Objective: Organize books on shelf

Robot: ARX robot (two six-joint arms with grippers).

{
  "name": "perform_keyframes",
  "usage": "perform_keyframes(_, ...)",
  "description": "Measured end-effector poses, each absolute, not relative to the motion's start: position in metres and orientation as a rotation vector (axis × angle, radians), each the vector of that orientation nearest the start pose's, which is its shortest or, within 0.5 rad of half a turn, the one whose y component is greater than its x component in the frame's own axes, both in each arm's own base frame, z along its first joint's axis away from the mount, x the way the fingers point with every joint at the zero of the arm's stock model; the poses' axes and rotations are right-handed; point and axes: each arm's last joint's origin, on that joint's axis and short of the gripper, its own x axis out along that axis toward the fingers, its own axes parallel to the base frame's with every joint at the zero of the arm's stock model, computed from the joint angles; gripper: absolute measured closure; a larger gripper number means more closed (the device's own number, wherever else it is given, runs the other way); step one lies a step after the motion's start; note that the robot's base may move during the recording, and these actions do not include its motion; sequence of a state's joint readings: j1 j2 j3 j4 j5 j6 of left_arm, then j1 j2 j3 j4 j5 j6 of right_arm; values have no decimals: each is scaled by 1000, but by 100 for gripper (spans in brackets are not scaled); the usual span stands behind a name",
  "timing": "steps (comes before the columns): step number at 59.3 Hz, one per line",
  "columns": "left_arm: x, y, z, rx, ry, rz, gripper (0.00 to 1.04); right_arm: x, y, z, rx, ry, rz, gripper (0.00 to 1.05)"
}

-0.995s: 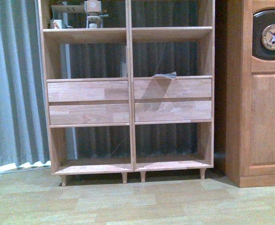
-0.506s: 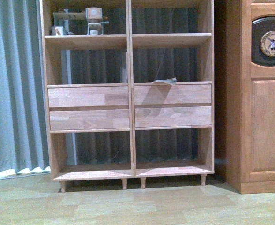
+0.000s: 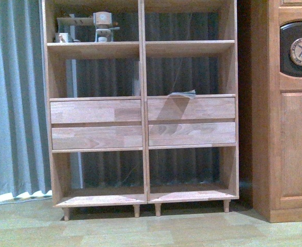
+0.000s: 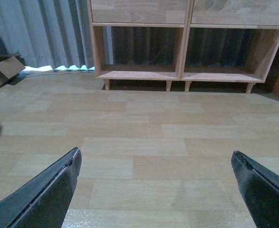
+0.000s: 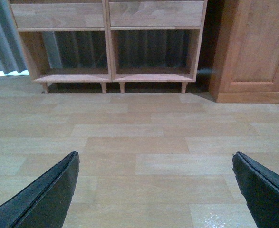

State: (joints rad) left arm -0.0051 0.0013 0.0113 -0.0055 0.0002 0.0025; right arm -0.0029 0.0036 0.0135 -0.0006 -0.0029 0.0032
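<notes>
The pale wood shelf stands straight ahead in the front view, its lower bays also showing in the left wrist view and the right wrist view. One thin floppy book lies flat on the ledge above the right-hand drawers, seen edge-on. No other book shows. My left gripper is open over bare floor, well short of the shelf. My right gripper is open too, with only floor between its fingers. Neither arm appears in the front view.
A darker reddish cabinet with a round clock face stands right of the shelf. Grey curtains hang behind and to the left. A small wooden figure sits on the upper left board. A cardboard box lies by the curtain.
The shelf has slid lower in the front view and looks slightly larger. The thin book on its ledge has not moved.
</notes>
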Motion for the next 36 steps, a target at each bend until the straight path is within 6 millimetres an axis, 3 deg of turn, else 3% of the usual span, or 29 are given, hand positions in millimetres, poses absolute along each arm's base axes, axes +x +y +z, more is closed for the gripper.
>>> perform_keyframes(36,97,0,167,2,-4,-5,7,97,0,168,3,-9,0,7)
